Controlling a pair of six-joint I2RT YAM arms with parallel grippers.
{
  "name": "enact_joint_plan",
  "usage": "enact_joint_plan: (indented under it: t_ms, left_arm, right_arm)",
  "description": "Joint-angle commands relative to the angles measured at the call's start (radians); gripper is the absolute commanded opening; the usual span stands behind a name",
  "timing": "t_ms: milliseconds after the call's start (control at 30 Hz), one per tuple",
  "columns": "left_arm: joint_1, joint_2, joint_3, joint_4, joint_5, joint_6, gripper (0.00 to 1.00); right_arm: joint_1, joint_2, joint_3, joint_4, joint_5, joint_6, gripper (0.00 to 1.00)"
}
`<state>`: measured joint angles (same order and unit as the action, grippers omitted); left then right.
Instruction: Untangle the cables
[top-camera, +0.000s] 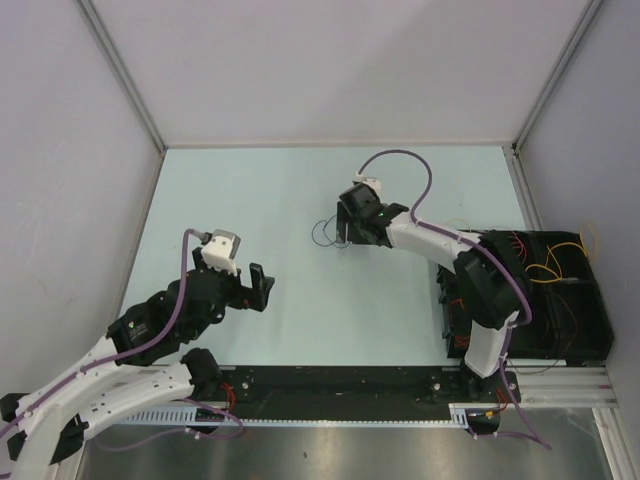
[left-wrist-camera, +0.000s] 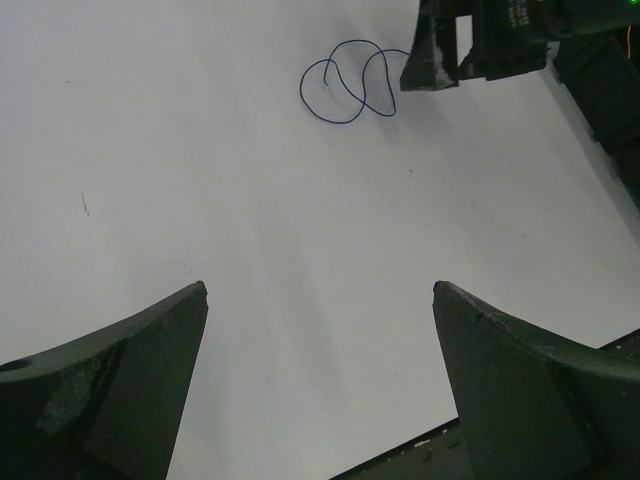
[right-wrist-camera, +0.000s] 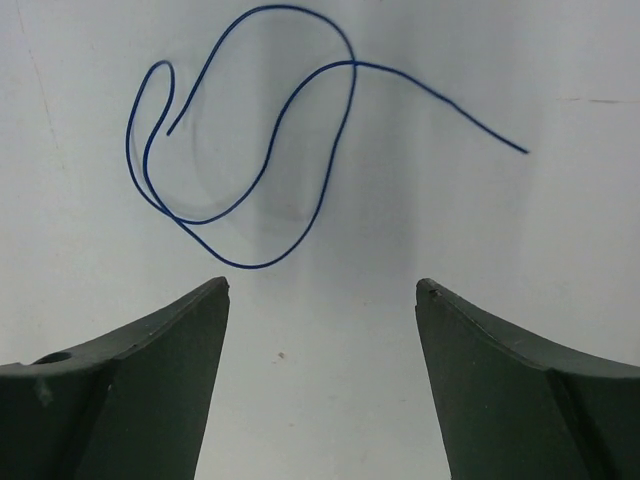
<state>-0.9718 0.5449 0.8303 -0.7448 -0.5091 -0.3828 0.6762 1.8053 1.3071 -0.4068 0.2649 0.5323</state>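
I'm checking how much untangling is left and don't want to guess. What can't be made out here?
Top view: the cables in the black bin are too thin to count, and the right arm covers part of it.
Left wrist view: one tip of the blue cable disappears behind the right gripper.
Right wrist view: which strand lies on top where the blue cable crosses itself is too fine to tell.

One blue cable (right-wrist-camera: 250, 267), one black bin (top-camera: 592, 325), two arms (top-camera: 100, 362).
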Motion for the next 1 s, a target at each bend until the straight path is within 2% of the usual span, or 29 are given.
enact_joint_plan:
  t_ms: [0, 200, 333, 500, 867, 967]
  left_arm:
    - [0.005, -0.006, -0.005, 0.019, 0.011, 0.018, 1.0]
    - [0.005, -0.007, -0.005, 0.019, 0.007, 0.018, 1.0]
    - [0.005, -0.008, -0.005, 0.019, 0.006, 0.018, 1.0]
    - [0.007, -0.005, -0.005, 0.019, 0.006, 0.018, 1.0]
    - [0.01, 0.004, -0.003, 0.021, 0.009, 0.018, 1.0]
    - [0.012, 0.003, -0.003, 0.019, 0.009, 0.018, 1.0]
  right_arm:
    - [0.039, 0.078, 0.113, 0.019, 0.037, 0.052, 0.81]
    - [0.06, 0.203, 0.227, -0.035, 0.079, 0.052, 0.86]
    - [0.074, 0.27, 0.306, -0.095, 0.112, 0.032, 0.94]
    - [0.072, 0.336, 0.351, -0.118, 0.123, 0.032, 0.96]
    - [0.045, 0.425, 0.438, -0.156, 0.131, 0.037, 0.93]
    - [0.039, 0.453, 0.466, -0.178, 0.148, 0.04, 0.89]
